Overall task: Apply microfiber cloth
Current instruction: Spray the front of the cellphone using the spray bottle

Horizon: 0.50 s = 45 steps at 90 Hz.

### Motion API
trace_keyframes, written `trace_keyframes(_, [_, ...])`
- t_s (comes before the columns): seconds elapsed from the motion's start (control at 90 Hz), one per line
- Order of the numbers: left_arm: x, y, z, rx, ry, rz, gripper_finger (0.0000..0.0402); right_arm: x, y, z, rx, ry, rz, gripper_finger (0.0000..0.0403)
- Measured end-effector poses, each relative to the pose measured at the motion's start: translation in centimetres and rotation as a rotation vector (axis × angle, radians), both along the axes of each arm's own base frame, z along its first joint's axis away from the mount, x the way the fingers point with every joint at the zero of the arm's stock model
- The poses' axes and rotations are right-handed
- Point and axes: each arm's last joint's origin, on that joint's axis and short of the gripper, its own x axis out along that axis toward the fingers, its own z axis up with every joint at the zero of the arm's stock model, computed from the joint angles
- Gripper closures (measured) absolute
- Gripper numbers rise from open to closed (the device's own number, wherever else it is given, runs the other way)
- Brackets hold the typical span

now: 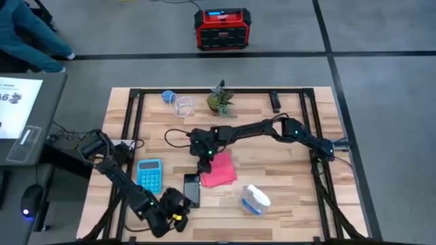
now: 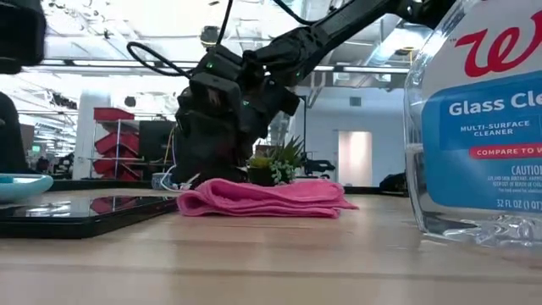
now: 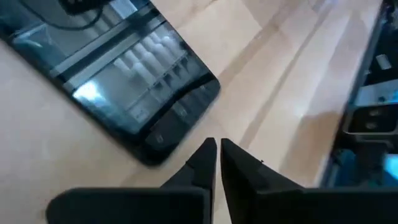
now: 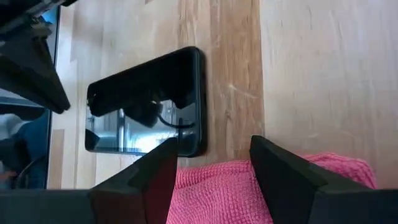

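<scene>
My right gripper [image 4: 211,165] hangs over the near edge of the microfiber cloth [image 1: 219,170], jaws spread wide w/ nothing between them but pink weave; the cloth lies folded mid-table, 1 edge just beside the black phone [image 1: 192,190]. The phone sits between cloth and my left gripper [image 3: 217,155], parked at the table's front edge w/ its 2 fingers nearly touching, holding nothing. Light blue calculator [image 1: 149,174] lies left of the phone; glass cleaner bottle [image 1: 255,199] upright, right of the cloth. A small potted plant [image 1: 220,101] stands at the far edge.
</scene>
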Motion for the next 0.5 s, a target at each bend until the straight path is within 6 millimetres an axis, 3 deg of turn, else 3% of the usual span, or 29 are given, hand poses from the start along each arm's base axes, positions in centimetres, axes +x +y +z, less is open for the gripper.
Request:
trace_keyframes(0.233, [1.2,3.3,-0.6,0.152,0.084,0.011,0.0401,0.0,0.5,-0.2,0.009,0.003,0.018,0.0207])
trace_keyframes(0.344, [1.1,3.8,0.7,0.178,0.085,-0.05,0.0401,0.0,0.4,-0.3,0.011,0.004,0.017,0.0207])
trace_keyframes(0.5, [0.0,2.5,3.7,0.07,-0.003,-0.118,0.0401,0.0,0.4,-0.3,0.011,0.0,0.017,0.0207])
